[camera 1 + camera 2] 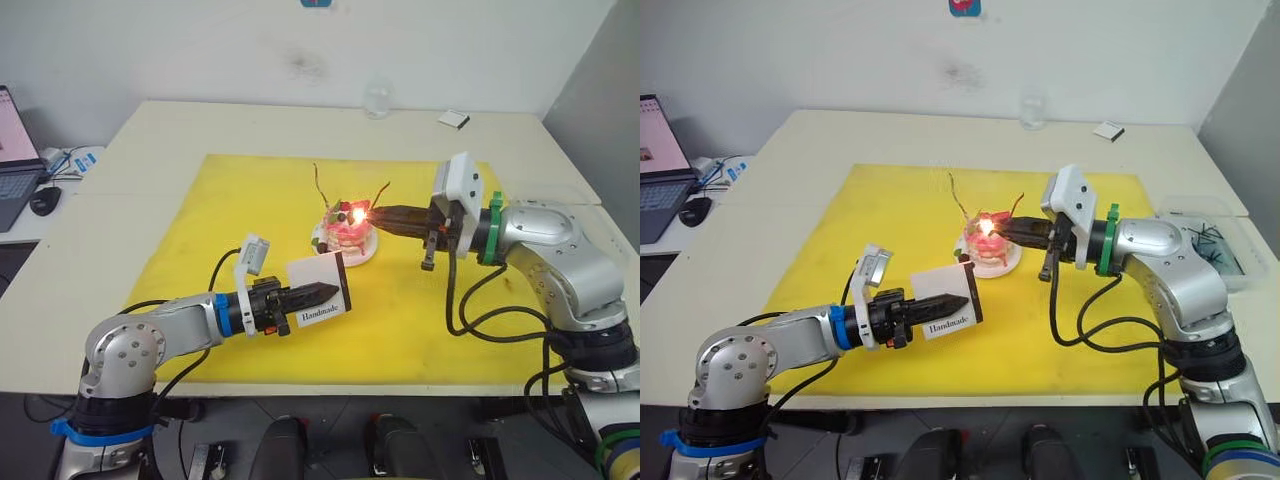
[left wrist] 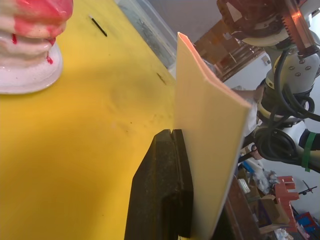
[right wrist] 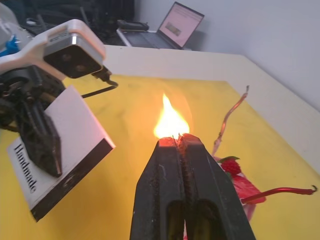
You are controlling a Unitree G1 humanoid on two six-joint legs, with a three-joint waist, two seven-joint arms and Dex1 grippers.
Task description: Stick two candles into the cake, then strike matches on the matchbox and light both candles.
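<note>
The pink cake (image 1: pixel 345 233) sits on its white plate (image 1: pixel 366 254) in the middle of the yellow mat. Two candles stand in it: a tan-brown one (image 1: pixel 318 186) and a red one (image 1: pixel 381 190). My right gripper (image 3: pixel 178 140) is shut on a burning match (image 3: pixel 175 136), whose flame (image 1: pixel 357 213) is just over the cake top between the candles. Nearer me and to the left of the cake, my left gripper (image 1: pixel 333 291) is shut on the white "Handmade" matchbox (image 1: pixel 318 284), held up off the mat with its black strip (image 3: pixel 75 182) on the right edge.
The yellow mat (image 1: pixel 200 230) covers the table's centre. One loose match (image 2: pixel 98 26) lies on it to the right of the cake. A clear tray (image 1: pixel 1212 243) with dark sticks is at the right edge. A glass (image 1: pixel 376 100) and a small white box (image 1: pixel 453 119) stand at the back; a laptop (image 1: pixel 12 160) is far left.
</note>
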